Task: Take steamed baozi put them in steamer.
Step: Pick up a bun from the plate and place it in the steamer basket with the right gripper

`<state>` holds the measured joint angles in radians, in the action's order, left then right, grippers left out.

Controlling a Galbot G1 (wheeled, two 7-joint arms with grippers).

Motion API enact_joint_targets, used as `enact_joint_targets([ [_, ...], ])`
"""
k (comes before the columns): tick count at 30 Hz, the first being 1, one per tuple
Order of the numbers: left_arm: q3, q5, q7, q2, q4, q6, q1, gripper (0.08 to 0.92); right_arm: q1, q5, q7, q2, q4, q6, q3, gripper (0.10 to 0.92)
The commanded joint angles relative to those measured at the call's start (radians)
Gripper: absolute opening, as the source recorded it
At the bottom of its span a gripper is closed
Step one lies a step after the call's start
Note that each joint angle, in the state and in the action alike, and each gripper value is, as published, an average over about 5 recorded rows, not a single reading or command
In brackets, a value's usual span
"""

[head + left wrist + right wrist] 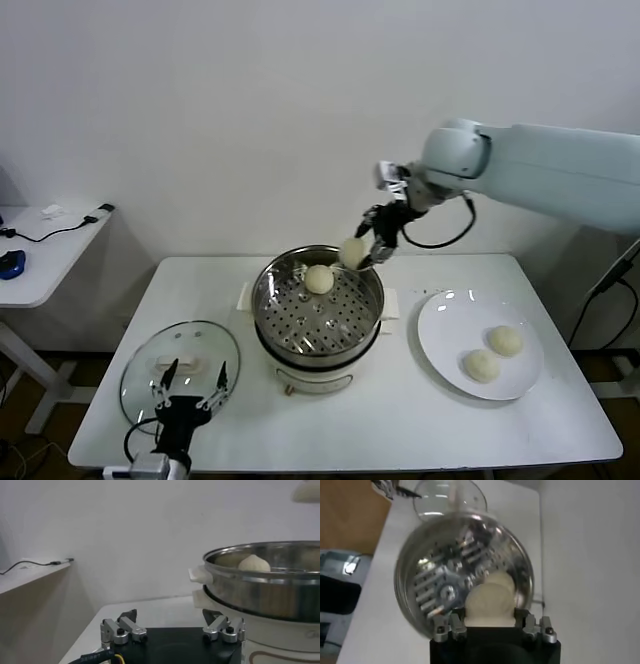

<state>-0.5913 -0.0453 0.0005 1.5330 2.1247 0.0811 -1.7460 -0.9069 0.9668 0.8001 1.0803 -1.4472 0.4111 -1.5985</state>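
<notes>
The right claw [366,247] is up in the air over the back right edge of the steamer [318,308]. It squeezes one baozi [352,253] between its two fingers. In the right wrist view, this bun [488,604] sits snug between the fingers [451,626], and the shiny tray with its holes is below it.

Another bun [319,279] is already inside the steamer. It lies on the tray with holes, near the back wall. In the left wrist view, its round top [254,563] peeks over the steel rim [260,580].

Two more buns wait on the white plate [440,340]. The plate is on the right side of the bench [420,420], just beside the steamer. One bun [504,340] is a bit farther back and one bun [481,365] is a bit closer to the front. They lie close together.

The left claw [187,390] is low at the front left of the bench. Its fingers [120,631] are spread wide apart and hold nothing. It hovers by the front edge of the glass lid [150,365], which lies flat on the bench to the left of the steamer, with its white handle [187,366] in the middle.

A small white side table [40,260] stands off to the left. It has a black cable [60,230] and a blue thing [10,264] on it.
</notes>
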Motion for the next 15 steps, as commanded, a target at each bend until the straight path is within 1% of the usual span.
enact_joint_targets([
  [1,0.002,-0.01,0.0,0.008,0.003,-0.001,-0.003,0.823,0.104,0.103,-0.142,0.243,0.022,0.097,-0.004,0.653],
  [9,-0.007,-0.01,0.0,0.013,0.002,0.0,-0.004,0.823,0.222,0.064,-0.184,0.338,0.174,0.107,-0.015,0.653],
  [15,-0.01,-0.009,0.002,0.012,0.001,0.0,-0.005,0.823,0.298,0.026,-0.184,0.386,0.287,0.104,-0.011,0.653],
])
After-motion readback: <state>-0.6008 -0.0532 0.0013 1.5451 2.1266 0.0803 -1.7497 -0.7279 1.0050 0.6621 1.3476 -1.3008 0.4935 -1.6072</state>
